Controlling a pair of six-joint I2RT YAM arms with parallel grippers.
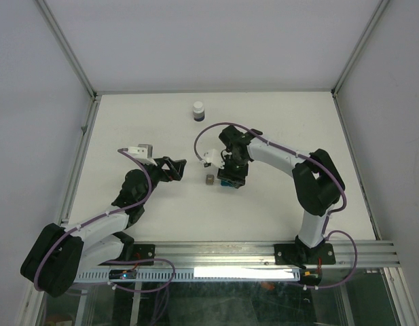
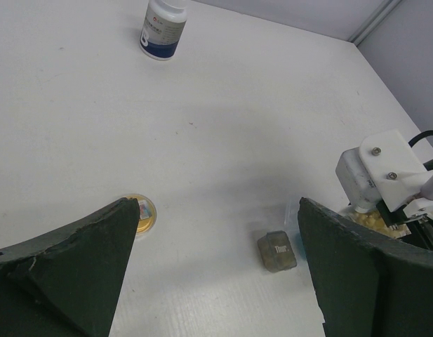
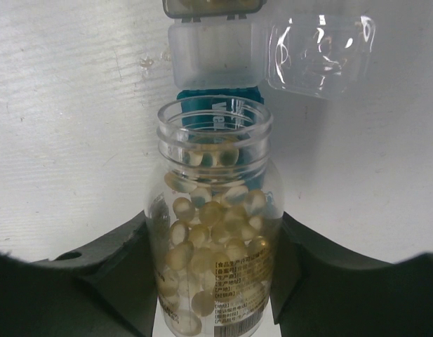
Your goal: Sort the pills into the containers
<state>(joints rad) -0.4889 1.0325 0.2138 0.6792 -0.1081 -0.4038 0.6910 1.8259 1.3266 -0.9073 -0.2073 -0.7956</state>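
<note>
The left gripper hangs left of the desk's middle. Its jaws are spread and empty and aimed at the cups, so it looks parked within reach to steady one. Close by one of its fingers a small round lid lies flat. It is probably the vial's, put aside where it won't hinder pouring. Further right sits the grey cup, which looks closed. Just beside it is the teal cup, its clear flap thrown back toward the far edge so the cells can take pills. The right gripper is clamped on the uncapped vial, whose mouth points at the teal cup. The pills are inside the vial, and none shows in a cup. Pouring seems about to begin. A white-capped bottle stands alone near the far edge, well apart and probably not needed for this step.
</note>
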